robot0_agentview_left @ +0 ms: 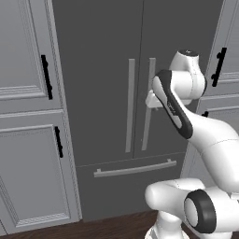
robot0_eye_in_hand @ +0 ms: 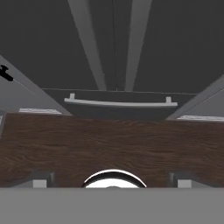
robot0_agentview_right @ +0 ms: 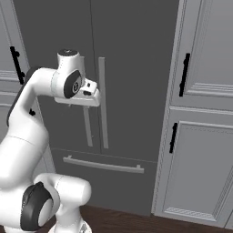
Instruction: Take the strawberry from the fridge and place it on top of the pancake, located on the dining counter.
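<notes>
Now the gripper [robot0_eye_in_hand: 112,181] is standing wide open, facing the closed fridge [robot0_agentview_left: 135,93] and gripping nothing.

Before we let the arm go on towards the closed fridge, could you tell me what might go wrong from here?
1. The fridge has two bar handles close together; the open gripper could catch the wrong one or straddle both.
2. In the hand view the camera points down at the bottom drawer handle and floor, so the approach may be misaligned.
3. The right door may swing into the arm, which stands close in front.
</notes>
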{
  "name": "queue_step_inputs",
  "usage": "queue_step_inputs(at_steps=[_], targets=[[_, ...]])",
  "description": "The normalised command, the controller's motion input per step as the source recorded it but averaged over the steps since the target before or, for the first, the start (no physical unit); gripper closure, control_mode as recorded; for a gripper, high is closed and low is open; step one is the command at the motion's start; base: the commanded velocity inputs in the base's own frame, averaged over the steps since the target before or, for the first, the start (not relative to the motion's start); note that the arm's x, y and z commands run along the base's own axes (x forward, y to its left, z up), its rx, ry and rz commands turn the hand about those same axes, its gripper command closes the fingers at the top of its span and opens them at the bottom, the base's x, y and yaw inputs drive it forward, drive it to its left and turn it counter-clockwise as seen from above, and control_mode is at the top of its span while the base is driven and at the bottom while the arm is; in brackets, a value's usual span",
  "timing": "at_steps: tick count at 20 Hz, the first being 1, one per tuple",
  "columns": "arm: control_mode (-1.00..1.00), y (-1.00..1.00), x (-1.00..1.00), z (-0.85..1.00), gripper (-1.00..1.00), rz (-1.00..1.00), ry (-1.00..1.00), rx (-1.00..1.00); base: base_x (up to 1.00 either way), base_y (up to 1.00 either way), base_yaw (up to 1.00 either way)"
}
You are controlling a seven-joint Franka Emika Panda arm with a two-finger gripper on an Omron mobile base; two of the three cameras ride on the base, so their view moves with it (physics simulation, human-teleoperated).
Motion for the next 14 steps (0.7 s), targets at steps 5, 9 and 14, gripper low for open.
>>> queue_step_inputs(at_steps=[5,9,14], targets=[[-1.0,-0.1,0.16,0.0,-1.0,0.02,-0.35,0.03,0.0,0.0,0.0],[-1.0,-0.2,0.61,0.18,-1.0,0.14,-0.48,0.06,0.0,0.0,0.0],[-1.0,-0.17,0.65,0.28,-1.0,0.05,-0.29,0.01,0.0,0.0,0.0]])
